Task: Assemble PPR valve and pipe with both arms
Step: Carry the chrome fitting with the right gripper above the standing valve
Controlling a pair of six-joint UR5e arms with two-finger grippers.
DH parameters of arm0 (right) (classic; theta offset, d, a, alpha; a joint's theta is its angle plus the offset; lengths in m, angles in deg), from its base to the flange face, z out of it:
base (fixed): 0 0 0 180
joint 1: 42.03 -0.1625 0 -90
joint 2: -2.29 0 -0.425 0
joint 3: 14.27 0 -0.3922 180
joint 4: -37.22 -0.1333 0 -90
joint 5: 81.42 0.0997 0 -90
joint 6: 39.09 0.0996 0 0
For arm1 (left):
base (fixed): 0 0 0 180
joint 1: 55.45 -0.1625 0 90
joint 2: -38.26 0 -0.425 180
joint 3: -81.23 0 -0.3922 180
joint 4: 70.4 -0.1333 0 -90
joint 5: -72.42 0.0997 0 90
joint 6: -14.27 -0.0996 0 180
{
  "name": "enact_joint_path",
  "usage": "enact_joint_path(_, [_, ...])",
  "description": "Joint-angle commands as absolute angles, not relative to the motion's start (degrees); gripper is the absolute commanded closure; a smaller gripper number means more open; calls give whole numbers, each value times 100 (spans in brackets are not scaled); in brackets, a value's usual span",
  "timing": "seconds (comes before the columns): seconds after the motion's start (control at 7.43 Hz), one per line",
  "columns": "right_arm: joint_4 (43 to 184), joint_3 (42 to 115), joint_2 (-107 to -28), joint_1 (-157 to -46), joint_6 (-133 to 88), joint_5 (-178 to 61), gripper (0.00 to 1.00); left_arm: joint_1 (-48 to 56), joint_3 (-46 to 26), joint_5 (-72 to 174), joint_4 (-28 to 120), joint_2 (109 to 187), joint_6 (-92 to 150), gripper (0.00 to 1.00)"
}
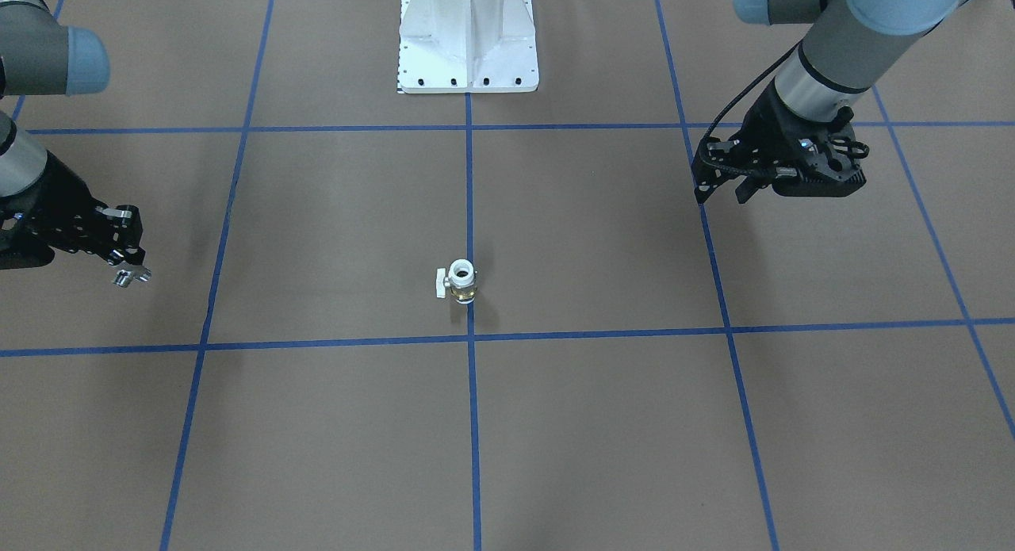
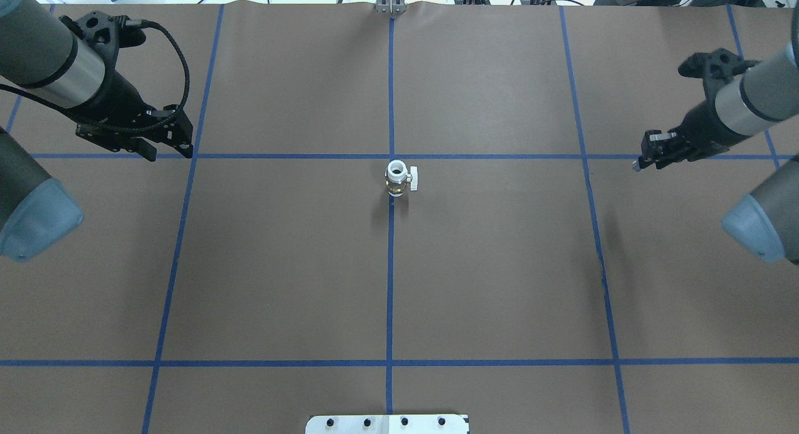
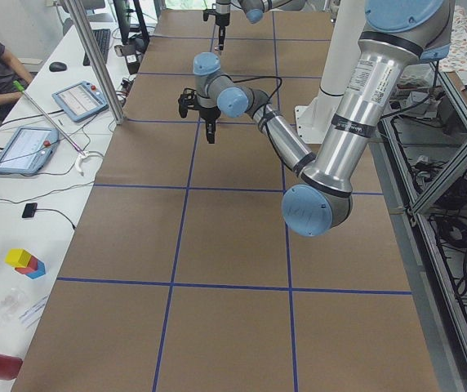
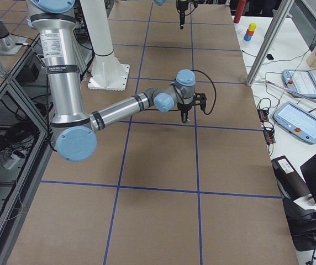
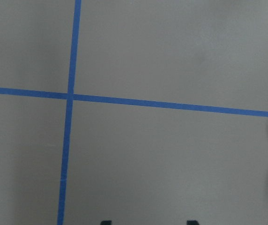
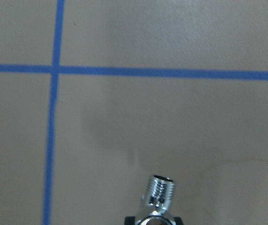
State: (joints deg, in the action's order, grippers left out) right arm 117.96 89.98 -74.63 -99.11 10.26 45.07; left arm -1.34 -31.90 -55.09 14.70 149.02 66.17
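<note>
The PPR valve (image 1: 461, 280) stands upright on the brown table near the centre, on a blue tape line, white ring on top and side handle out; it also shows in the overhead view (image 2: 397, 178). My right gripper (image 1: 131, 272) is shut on the pipe, a small silver threaded fitting (image 6: 160, 194), and holds it above the table far out on the robot's right side (image 2: 636, 165). My left gripper (image 1: 721, 190) is open and empty, raised above the table on the robot's left side (image 2: 168, 150). Its fingertips (image 5: 106, 222) show apart over bare table.
The white pedestal base (image 1: 468, 40) stands at the robot's side of the table. Blue tape lines (image 2: 390, 265) mark a grid on the brown surface. Tablets, cables and an operator are beyond the table's far edge (image 3: 21, 147).
</note>
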Motion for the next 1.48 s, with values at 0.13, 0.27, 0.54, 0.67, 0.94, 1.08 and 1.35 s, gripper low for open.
enact_joint_path(0.13, [13204,8518,-5060,-9110,2949,3901,100,36,-3180,-5476,1486,14445,5745,38])
enact_joint_path(0.27, [13214,7792,-4192,-8899,3504,3856,100,27,-3171,-5484,1521,14348,5673,37])
enact_joint_path(0.54, [13214,6882,-3281,-8319,3982,3374,100,27,-3118,-5476,1521,14329,5646,37])
enact_joint_path(0.67, [13214,6783,-3260,-8169,3993,3320,100,19,-3092,-5476,1530,14329,5646,37])
enact_joint_path(0.94, [13205,6738,-3278,-7966,3984,3240,100,1,-3074,-5476,1530,14338,5655,36])
enact_joint_path(1.08, [13214,6747,-3269,-7965,3993,3257,100,10,-3074,-5476,1530,14338,5646,36])
enact_joint_path(1.35, [13222,6765,-3295,-7930,4002,3249,100,1,-3074,-5476,1530,14347,5655,36])
